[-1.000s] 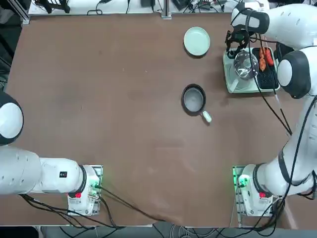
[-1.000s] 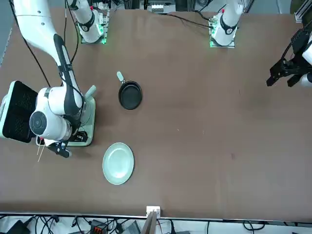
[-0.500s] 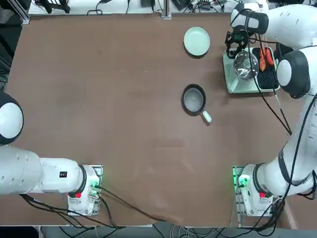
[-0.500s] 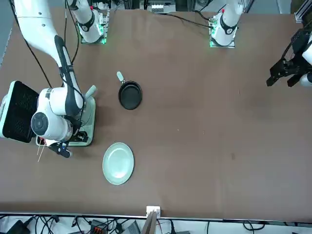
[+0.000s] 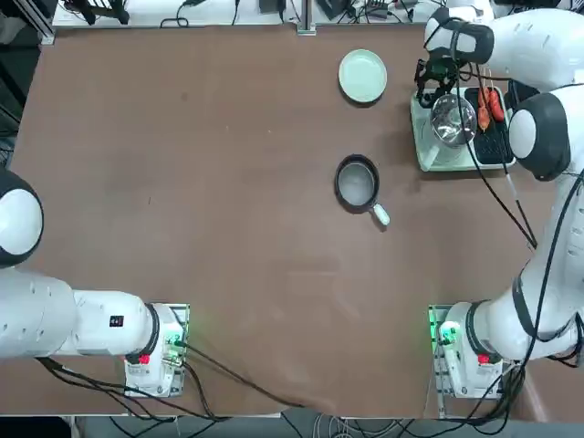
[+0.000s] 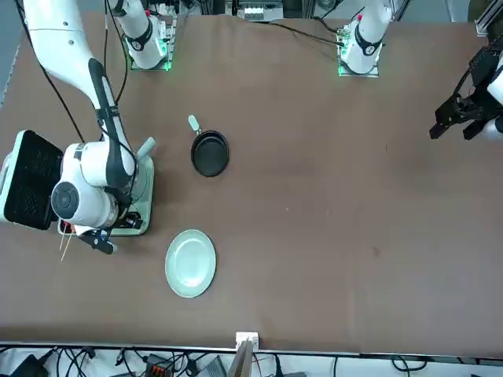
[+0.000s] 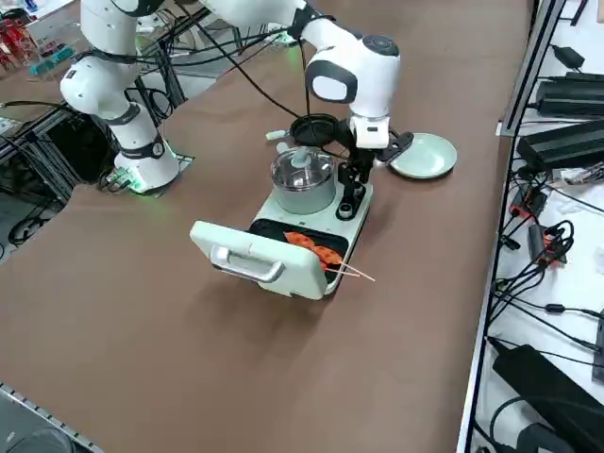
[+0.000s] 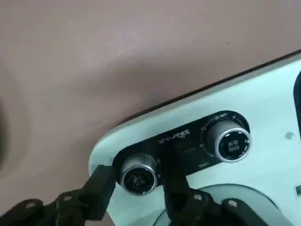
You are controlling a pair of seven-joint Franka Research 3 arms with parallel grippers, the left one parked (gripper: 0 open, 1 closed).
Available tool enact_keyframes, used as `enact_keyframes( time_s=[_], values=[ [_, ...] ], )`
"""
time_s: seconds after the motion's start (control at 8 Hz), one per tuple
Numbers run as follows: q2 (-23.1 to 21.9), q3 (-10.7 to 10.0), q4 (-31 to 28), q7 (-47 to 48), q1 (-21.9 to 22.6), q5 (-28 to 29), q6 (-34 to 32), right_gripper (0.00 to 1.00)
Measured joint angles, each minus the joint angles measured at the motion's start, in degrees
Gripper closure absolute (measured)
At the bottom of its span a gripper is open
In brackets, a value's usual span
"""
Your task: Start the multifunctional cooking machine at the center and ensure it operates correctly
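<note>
Overhead and front cameras view the whole table (image 5: 228,182) from opposite sides. The side camera looks diagonally; the wrist camera is close on the multifunctional cooking machine (image 8: 197,141).

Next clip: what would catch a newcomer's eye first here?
The right gripper sits at the far right-hand corner of the table, its fingers straddling one of two silver dials on the mint-green multifunctional cooking machine. The machine's lid is flipped open, with orange skewered food on the black grill plate beside a shiny steel pot.
</note>
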Motion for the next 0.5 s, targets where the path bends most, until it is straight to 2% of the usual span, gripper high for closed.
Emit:
enact_keyframes(
  time_s=[0.25,0.5],
  values=[
    [0.01,0.0,0.0,0.08,0.0,0.0,0.0,0.42],
    [0.0,0.01,0.07,0.21,0.02,0.16,0.05,0.57]
  ],
)
